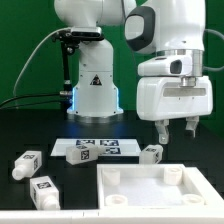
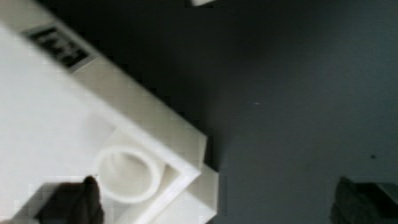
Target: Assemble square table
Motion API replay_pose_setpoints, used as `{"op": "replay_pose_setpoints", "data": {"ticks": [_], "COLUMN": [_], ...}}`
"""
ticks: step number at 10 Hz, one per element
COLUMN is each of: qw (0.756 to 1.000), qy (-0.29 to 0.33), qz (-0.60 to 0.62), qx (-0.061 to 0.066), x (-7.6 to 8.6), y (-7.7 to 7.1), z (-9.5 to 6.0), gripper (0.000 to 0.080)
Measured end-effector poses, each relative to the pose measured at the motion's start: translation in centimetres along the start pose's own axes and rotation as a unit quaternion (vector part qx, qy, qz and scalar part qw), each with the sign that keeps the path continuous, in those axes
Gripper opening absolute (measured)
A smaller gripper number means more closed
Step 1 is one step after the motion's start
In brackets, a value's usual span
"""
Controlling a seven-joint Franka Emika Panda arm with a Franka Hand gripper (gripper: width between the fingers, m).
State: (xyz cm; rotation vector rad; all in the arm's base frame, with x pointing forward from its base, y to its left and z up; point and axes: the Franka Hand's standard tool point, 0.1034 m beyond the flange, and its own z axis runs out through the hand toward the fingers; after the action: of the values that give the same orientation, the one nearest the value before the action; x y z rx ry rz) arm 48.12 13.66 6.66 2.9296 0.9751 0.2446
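Note:
The white square tabletop lies at the front on the exterior view's right, recessed underside up, with round corner sockets. Four white tagged legs lie on the black table: two at the exterior view's left, one by the marker board, one just behind the tabletop. My gripper hangs open and empty above the tabletop's far right corner. In the wrist view a corner of the tabletop with a round socket shows; my gripper straddles that corner, one dark fingertip over the top, the other over bare table.
The marker board lies flat behind the legs. The robot's white base with a triangle mark stands at the back, with black cables beside it. A green curtain closes the back.

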Motion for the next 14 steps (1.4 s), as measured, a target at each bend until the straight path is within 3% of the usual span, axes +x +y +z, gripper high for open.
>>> {"op": "replay_pose_setpoints", "data": {"ticks": [3, 4, 6, 7, 8, 11, 13, 14], "qw": [0.996, 0.989, 0.955, 0.934, 0.92, 0.886, 0.859, 0.853], "qy": [-0.003, -0.023, -0.061, -0.063, -0.041, -0.046, -0.097, -0.117], "qz": [0.094, 0.143, 0.289, 0.35, 0.388, 0.46, 0.499, 0.504], "qx": [0.006, 0.01, 0.017, 0.026, 0.029, 0.03, 0.058, 0.066], "x": [-0.2, -1.3, -2.4, -1.1, -0.6, -0.9, -2.8, -3.0], "y": [0.0, 0.6, 1.7, 4.5, 5.4, 4.9, 5.5, 5.4], "z": [0.2, 0.8, 0.8, -0.3, -0.3, 0.0, 0.4, 0.3], "gripper": [0.0649, 0.0649, 0.0649, 0.0649, 0.0649, 0.0649, 0.0649, 0.0649]}}
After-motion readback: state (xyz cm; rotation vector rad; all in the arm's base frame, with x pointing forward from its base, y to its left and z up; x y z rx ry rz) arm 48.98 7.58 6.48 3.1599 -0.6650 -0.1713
